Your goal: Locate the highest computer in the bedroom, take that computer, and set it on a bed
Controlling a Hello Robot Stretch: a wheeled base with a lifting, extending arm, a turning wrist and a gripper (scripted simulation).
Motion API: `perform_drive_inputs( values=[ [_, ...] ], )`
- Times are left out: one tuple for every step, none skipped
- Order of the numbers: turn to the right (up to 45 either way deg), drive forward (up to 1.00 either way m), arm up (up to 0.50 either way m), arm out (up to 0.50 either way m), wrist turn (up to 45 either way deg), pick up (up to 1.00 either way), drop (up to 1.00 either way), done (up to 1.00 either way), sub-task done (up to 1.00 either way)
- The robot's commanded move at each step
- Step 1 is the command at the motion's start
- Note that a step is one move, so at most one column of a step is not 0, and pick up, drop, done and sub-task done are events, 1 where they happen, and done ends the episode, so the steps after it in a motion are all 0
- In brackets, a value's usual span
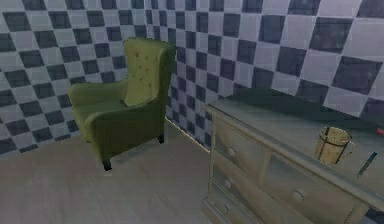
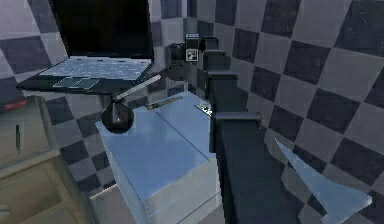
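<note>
Arm (image 2: 240,165) rises past a pale blue surface (image 2: 170,165) w/ the gripper's black round tip in front of its left corner. Just beyond, tool (image 2: 150,85) meets the base of the laptop (image 2: 90,72), which hangs lid-up, clear of the dresser (image 2: 25,160) below, so tool holds it; can't tell how its fingers are set. Laptop is prob. stiff, fairly heavy, smooth-cased, w/ a fragile hinge & screen: grip belongs on the base edge, not the lid, kept level. Checkered wall (image 2: 300,70) behind.

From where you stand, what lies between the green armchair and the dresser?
Bare floor separates the armchair from the dresser, checkered wall behind; seen in the forward view.
</note>
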Motion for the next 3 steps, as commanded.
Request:
perform_drive_inputs(
  values=[
    [0.0, 0.0, 0.0, 0.0, -45.0, 0.0, 0.0, 0.0, 0.0],
    [0.0, 0.0, 0.0, 0.0, -15.0, 0.0, 0.0, 0.0, 0.0],
    [0.0, 0.0, 0.0, -0.42, 0.0, 0.0, 0.0, 0.0, 0.0]
  ],
)
